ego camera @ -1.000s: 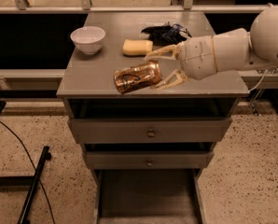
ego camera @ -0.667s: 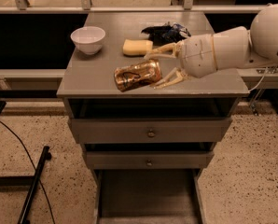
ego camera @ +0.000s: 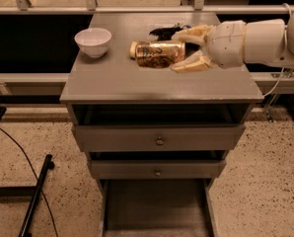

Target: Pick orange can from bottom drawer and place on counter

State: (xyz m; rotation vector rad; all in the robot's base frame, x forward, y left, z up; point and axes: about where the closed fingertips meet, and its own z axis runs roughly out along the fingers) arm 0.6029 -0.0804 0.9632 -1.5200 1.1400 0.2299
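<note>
Orange can point(ego camera: 159, 54) held sideways above tabletop point(ego camera: 117, 80) between closed fingers of claw point(ego camera: 179, 49), not yet released for placement.

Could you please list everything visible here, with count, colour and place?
can: one, copper-orange, held on its side above the counter, between the tool's fingers
bowl: one, white, upright on the counter's left rear
sponge: one, pale yellow, mostly hidden behind the can's left end
bag: one, dark, at the counter's rear behind the can
counter: one, grey, top of the cabinet
upper drawers: two, grey, with round knobs, slightly pulled out
bottom drawer: one, grey, pulled open, floor bare
stand: one, black, on the speckled floor at left
tool: one, cream, reaching in from the right, fingers either side of the can
</note>
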